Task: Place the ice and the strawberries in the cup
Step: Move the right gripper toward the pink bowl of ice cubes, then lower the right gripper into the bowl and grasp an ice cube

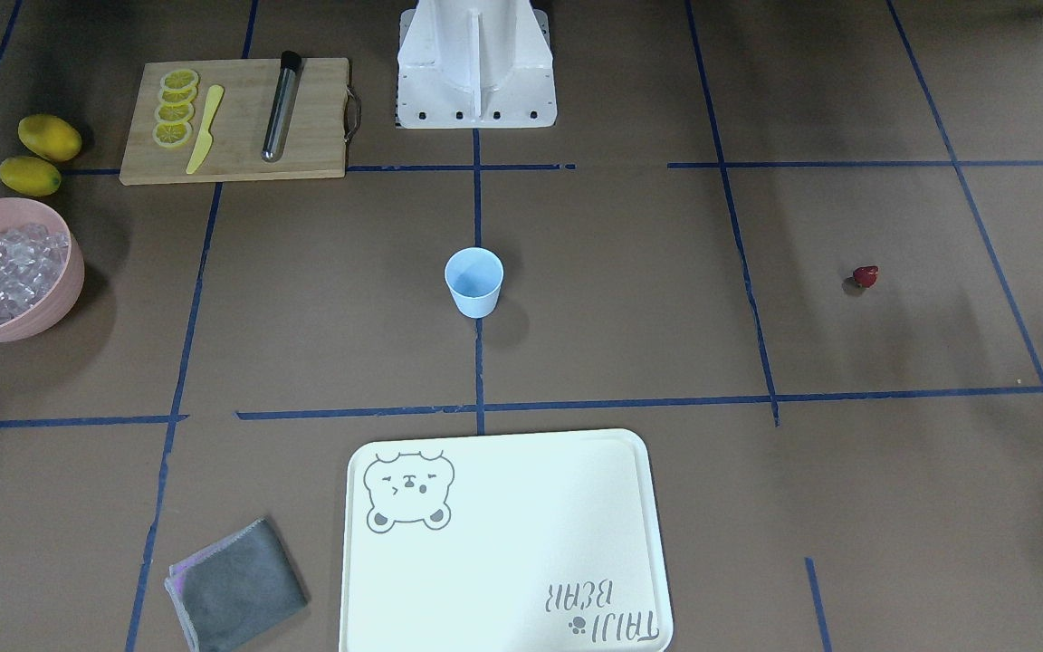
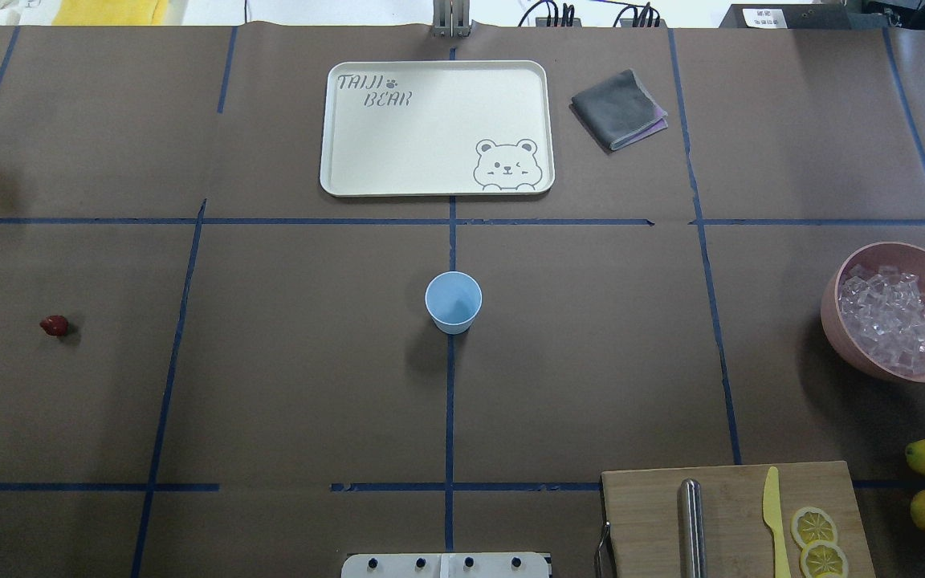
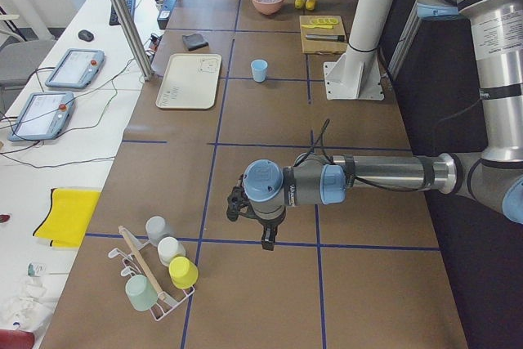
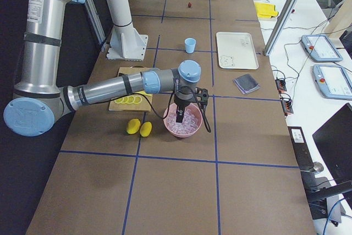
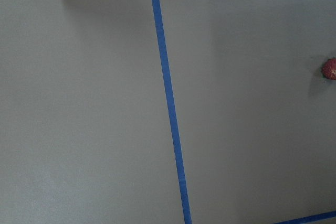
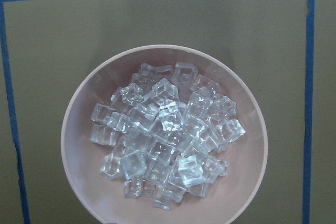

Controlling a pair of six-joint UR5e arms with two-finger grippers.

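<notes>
Right wrist-mounted view sets your right hand over the ice heaped in the pink bowl. It is wide open, as is your left hand. Centre on one top cube. The cup stands mid-surface, with the strawberry well apart from it.

Empty cup — lone strawberry — ice in bowl

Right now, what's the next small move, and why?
Probably lower the right claw straight into the clear ice cubes: it hangs above the round pink bowl, and the pale-blue tapered cup looks empty.
</notes>
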